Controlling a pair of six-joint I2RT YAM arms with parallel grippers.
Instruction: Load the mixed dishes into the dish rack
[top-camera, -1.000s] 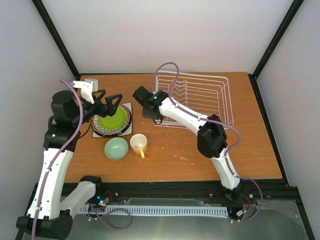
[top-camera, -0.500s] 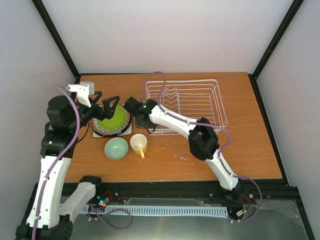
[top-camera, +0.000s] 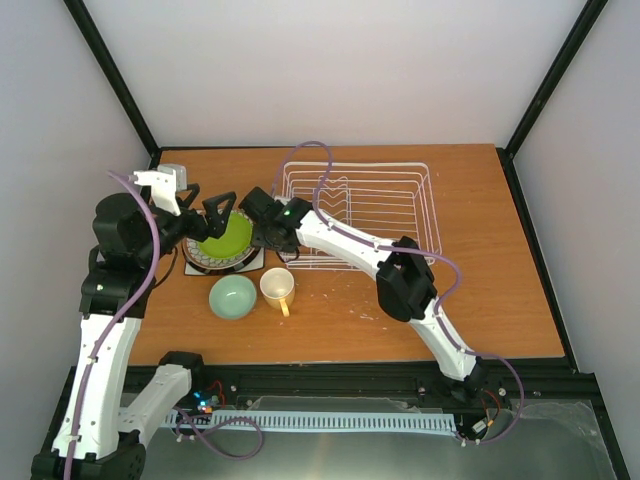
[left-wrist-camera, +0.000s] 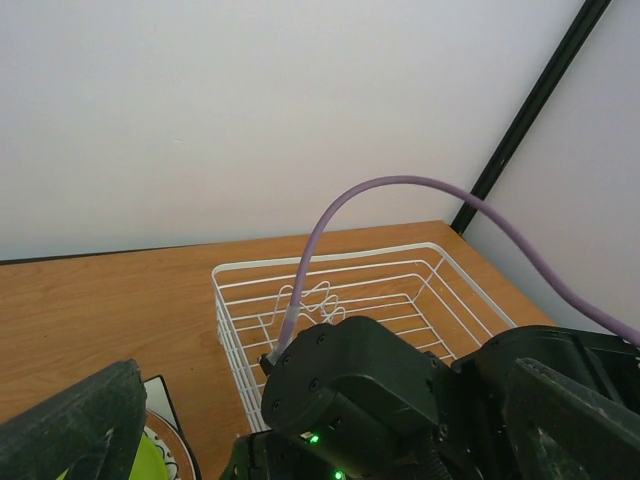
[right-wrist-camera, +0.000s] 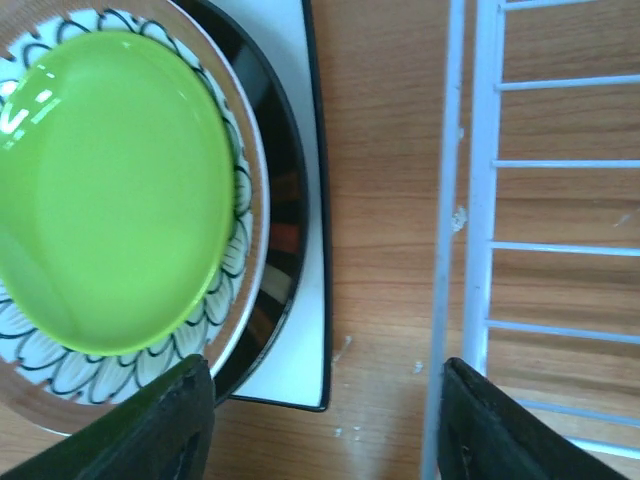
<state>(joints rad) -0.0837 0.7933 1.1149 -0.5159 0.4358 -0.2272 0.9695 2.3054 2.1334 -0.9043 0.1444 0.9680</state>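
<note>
Lime-green small plate tops stack on counter, just beside dish rack. Right fingers spread above gap, left fingers spread near plate — arms crowded; collision or snagged rack wire could shove stack.

the left arm and right arm wear white link shells between bulky black joint housings. a lilac cable loops away behind each end effector. black wedge-shaped fingers tip the right end effector, and a green light glows just behind it. a white block sits behind the left end effector.
</note>
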